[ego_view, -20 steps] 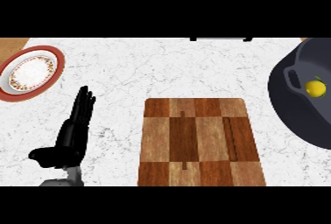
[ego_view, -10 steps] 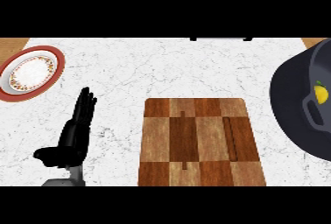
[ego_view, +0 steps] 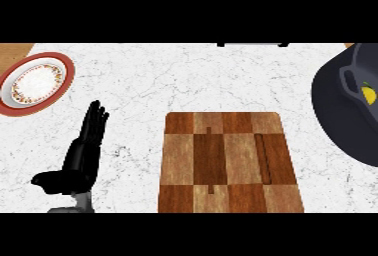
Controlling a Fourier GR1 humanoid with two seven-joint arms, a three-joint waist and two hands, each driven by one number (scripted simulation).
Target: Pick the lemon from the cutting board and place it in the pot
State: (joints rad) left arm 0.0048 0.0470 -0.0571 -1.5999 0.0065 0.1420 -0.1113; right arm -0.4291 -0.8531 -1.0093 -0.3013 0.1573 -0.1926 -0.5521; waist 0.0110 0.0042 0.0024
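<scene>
The lemon (ego_view: 368,94) lay in the pot (ego_view: 336,107) at right; the board (ego_view: 229,162) sat bare; the left hand (ego_view: 80,155) rested open, lower left.

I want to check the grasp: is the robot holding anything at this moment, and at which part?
Nothing is held. The left hand rests open on the counter, fingers straight. The right hand is not in view. The lemon lies in the pot.

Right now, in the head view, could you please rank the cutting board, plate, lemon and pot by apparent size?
1. Cutting board
2. Pot, cropped at the right edge, so perhaps larger
3. Plate
4. Lemon, inside the pot
</scene>
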